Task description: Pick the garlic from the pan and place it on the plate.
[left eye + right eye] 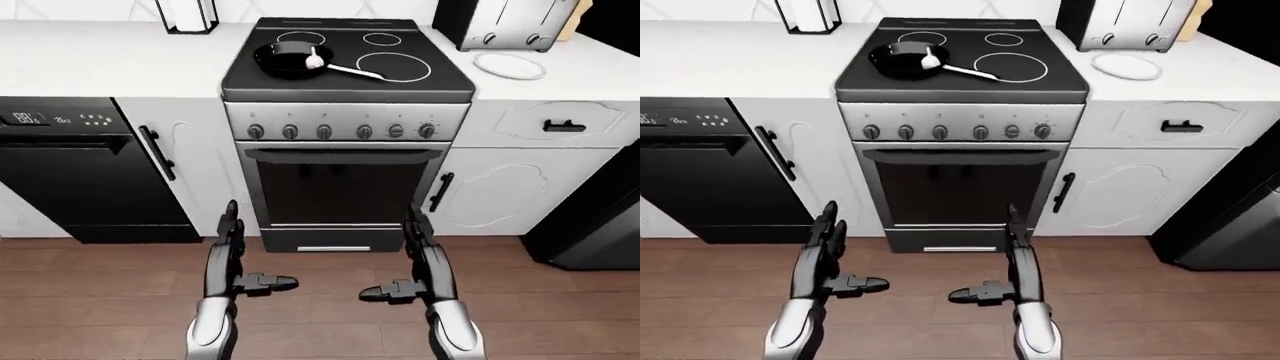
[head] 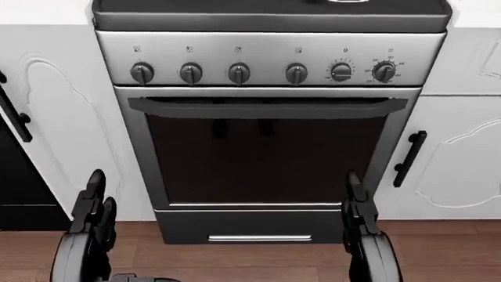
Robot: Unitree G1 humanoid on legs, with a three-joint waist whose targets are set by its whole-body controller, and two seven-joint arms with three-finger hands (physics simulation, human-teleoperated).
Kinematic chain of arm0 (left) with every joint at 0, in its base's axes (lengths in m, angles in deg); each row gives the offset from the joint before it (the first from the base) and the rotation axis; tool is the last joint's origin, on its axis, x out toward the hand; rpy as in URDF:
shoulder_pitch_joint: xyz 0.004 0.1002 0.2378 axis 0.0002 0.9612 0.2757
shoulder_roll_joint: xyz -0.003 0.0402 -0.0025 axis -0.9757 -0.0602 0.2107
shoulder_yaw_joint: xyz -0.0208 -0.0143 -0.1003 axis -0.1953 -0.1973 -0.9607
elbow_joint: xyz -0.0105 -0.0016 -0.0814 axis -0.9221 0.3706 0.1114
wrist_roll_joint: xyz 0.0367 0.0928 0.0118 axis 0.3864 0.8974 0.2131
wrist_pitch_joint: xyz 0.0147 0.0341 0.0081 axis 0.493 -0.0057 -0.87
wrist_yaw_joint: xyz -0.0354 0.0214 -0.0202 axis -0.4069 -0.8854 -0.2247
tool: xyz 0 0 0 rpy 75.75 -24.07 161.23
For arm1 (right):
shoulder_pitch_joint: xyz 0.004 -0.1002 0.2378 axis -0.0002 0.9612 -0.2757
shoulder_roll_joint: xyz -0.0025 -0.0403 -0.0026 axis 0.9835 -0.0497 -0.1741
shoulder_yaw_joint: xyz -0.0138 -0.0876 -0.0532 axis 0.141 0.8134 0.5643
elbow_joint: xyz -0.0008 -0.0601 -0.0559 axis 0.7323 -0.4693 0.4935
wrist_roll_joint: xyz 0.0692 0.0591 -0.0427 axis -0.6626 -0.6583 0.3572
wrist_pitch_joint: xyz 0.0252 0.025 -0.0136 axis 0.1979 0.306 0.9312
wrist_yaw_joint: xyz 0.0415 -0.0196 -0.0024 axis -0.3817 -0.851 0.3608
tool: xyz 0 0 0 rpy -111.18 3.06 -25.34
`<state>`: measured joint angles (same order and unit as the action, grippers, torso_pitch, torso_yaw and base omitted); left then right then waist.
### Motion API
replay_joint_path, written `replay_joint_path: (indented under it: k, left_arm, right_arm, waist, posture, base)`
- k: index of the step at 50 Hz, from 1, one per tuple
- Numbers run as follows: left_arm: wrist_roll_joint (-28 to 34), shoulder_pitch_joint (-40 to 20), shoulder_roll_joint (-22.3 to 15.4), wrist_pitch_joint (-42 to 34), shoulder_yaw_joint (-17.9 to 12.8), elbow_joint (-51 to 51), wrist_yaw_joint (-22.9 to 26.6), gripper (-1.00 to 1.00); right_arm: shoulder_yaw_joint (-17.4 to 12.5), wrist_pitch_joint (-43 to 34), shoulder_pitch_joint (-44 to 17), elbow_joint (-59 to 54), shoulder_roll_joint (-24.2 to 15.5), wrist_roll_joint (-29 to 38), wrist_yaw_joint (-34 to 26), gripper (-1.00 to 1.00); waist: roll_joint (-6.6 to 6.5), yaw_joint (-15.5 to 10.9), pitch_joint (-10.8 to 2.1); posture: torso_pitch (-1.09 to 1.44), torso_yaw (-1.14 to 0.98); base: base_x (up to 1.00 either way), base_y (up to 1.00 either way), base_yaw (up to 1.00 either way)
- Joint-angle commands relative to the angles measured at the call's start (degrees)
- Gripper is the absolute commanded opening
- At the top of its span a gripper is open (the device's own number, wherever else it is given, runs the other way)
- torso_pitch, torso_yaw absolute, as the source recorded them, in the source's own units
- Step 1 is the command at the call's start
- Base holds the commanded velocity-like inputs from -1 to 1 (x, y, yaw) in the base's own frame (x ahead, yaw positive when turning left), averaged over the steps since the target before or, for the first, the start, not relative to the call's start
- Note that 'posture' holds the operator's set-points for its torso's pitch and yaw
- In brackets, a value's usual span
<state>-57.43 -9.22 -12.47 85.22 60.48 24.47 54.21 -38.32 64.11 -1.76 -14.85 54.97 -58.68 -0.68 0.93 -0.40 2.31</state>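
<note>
Upper centre of the left-eye view: one pan (image 1: 285,60) holding one garlic (image 1: 314,61); one plate (image 1: 509,65) upper right. Left hand (image 1: 232,259) and right hand (image 1: 417,259) both open, empty, forearms cut off below.

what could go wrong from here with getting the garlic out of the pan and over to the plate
The garlic sits against the rim of the pan, beside its handle, so fingers may knock the pan and send the garlic rolling.

The plate lies well right of the pan, by the toaster, so the carry is long and the garlic could drop.

Both the left hand and right hand hang open, low by the oven door, far from the pan.
</note>
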Motion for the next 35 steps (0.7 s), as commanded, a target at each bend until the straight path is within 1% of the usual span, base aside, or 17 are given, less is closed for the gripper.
replay_joint_path:
  k: [1,4,5,7,9,13,15,17,19,20,21,22,23,25,27,32,35]
  left_arm:
    - [-0.2,-1.5,0.1,2.3,0.5,-3.0,0.3,1.0]
    - [-0.1,-1.6,0.1,2.4,0.6,-2.8,0.3,1.0]
    - [-0.1,-1.5,0.1,2.4,0.6,-2.9,0.3,1.0]
    - [-0.1,-1.4,0.1,2.2,0.5,-3.3,0.3,1.0]
    - [-0.2,-1.6,0.1,2.1,0.4,-3.2,0.3,1.0]
    - [-0.2,-1.5,0.1,1.9,0.5,-3.5,0.3,1.0]
    - [-0.2,-1.3,0.1,1.9,0.5,-3.8,0.3,1.0]
    - [-0.2,-1.2,0.1,1.8,0.5,-3.9,0.3,1.0]
    - [-0.2,-1.2,0.1,1.8,0.5,-4.0,0.4,1.0]
    - [-0.2,-1.2,0.1,1.8,0.5,-4.0,0.4,1.0]
    - [-0.1,-1.2,0.1,1.9,0.5,-3.9,0.3,1.0]
    - [-0.1,-1.1,0.1,1.9,0.5,-4.0,0.4,1.0]
    - [-0.1,-1.1,0.1,1.9,0.5,-4.1,0.4,1.0]
    - [-0.2,-1.1,0.1,1.9,0.4,-4.1,0.4,1.0]
    - [-0.2,-1.1,0.1,1.8,0.5,-4.2,0.4,1.0]
    - [-0.1,-2.0,-0.1,2.1,0.1,-2.9,0.2,1.0]
    - [0.2,-1.6,-0.4,4.8,0.6,-2.8,1.7,1.0]
  right_arm:
    - [-0.4,2.2,-0.9,2.6,-0.2,0.1,0.4,1.0]
    - [-0.5,2.3,-1.0,2.5,-0.2,0.1,0.4,1.0]
    - [-0.5,2.1,-0.9,2.7,-0.2,0.1,0.4,1.0]
    - [-0.6,2.2,-0.8,2.9,-0.2,0.1,0.3,1.0]
    - [-0.7,2.1,-0.9,2.7,-0.2,0.0,0.3,1.0]
    - [-0.6,2.0,-0.8,2.9,-0.2,0.1,0.3,1.0]
    - [-0.7,2.0,-0.9,2.9,-0.2,0.1,0.2,1.0]
    - [-0.6,2.0,-0.8,3.0,-0.2,0.1,0.2,1.0]
    - [-0.7,2.0,-0.8,3.0,-0.2,0.0,0.2,1.0]
    - [-0.7,2.1,-0.8,2.9,-0.2,0.0,0.2,1.0]
    - [-0.7,2.2,-0.9,2.7,-0.2,0.0,0.2,1.0]
    - [-0.7,2.3,-1.0,2.5,-0.2,0.0,0.2,1.0]
    - [-0.7,2.3,-0.9,2.7,-0.2,0.0,0.2,1.0]
    - [-0.7,2.3,-0.7,2.9,-0.2,0.0,0.2,1.0]
    - [-0.7,2.3,-0.7,3.1,-0.2,-0.1,0.1,1.0]
    - [-0.6,0.3,-0.6,5.4,-0.1,-2.5,-1.8,1.0]
    - [-2.8,-1.9,-1.7,6.6,0.2,-3.1,0.8,1.0]
  waist:
    - [-0.18,0.2,-0.92]
    - [4.04,0.5,-0.84]
    - [1.55,1.4,-0.9]
    - [2.4,1.1,-1.13]
    - [1.89,1.1,-1.61]
    - [-0.74,1.2,-0.81]
    - [-0.71,1.2,-0.91]
    - [-1.51,1.2,-1.17]
    - [-3.8,1.3,-1.4]
    - [-6.1,1.3,-1.98]
    - [-6.46,1.3,-2.12]
    - [-5.13,0.5,-1.33]
    - [-4.84,1.1,-0.69]
    - [-3.76,0.6,-1.26]
    - [-4.5,0.7,-1.68]
    - [-3.84,0.3,-1.99]
    - [-3.72,-0.1,-2.09]
  posture:
    - [0.0,0.0]
    - [0.0,0.0]
    - [0.0,0.0]
    - [0.0,0.0]
    - [0.0,0.0]
    - [0.0,0.0]
    - [0.0,0.0]
    - [0.0,0.0]
    - [0.0,0.0]
    - [0.0,0.0]
    - [0.0,0.0]
    - [0.0,0.0]
    - [0.0,0.0]
    - [0.0,0.0]
    - [0.0,0.0]
    - [0.0,0.0]
    - [0.0,0.0]
  base:
    - [0.0,0.27,0.0]
    - [0.0,0.3,0.0]
    - [0.0,0.3,0.0]
    - [0.0,0.3,0.0]
    - [0.0,0.3,0.0]
    - [0.0,0.37,0.0]
    - [0.0,0.62,0.0]
    - [0.0,0.66,0.0]
    - [0.0,0.66,0.0]
    - [0.0,0.66,0.0]
    - [0.0,0.66,0.0]
    - [0.0,0.67,0.0]
    - [0.0,0.61,0.0]
    - [0.0,0.36,0.0]
    - [0.0,0.0,0.0]
    - [0.0,0.0,0.0]
    - [0.0,0.0,0.0]
